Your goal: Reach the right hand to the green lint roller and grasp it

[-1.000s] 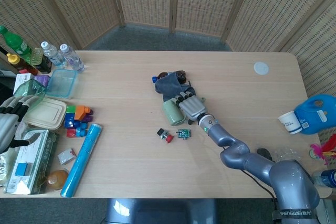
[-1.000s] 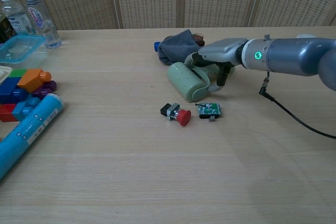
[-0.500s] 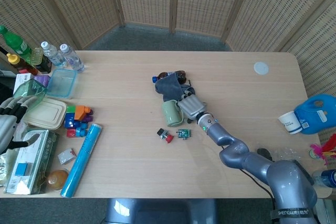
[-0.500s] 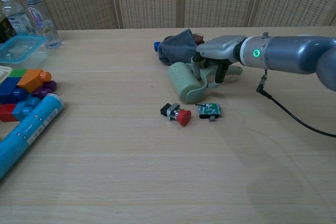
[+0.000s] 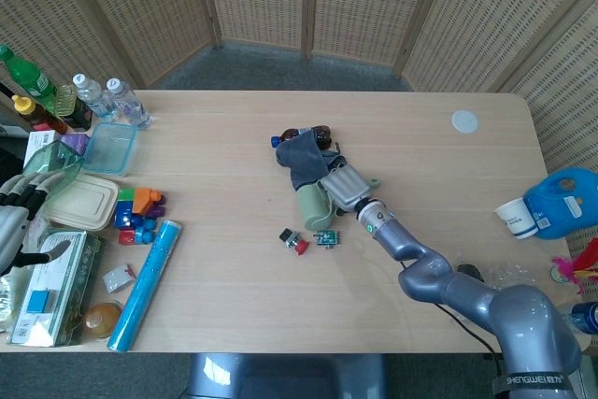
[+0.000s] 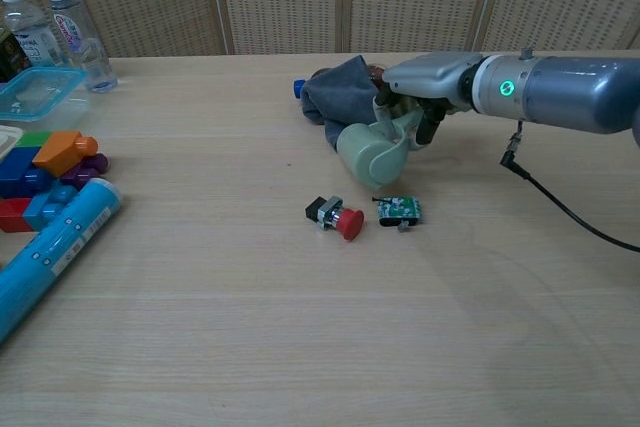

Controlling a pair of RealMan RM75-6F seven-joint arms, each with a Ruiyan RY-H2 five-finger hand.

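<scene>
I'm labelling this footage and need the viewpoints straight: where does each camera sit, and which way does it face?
Head view: high above the near table edge, looking steeply down over the whole wooden table; shows the grey right arm, the right hand and the left hand.
Chest view: low, facing across the tabletop toward the wicker screens; shows only the right hand and forearm.
Shared: the pale green lint roller, held by the right hand.

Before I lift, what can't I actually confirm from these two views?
- Grip on the lint roller: the right hand covers its handle in both views, so finger closure is unclear.
- Items under the grey cloth: mostly hidden in both views.
- Left hand: cut off by the head view's left edge, absent from the chest view.
- Small green board: too small to identify.
</scene>
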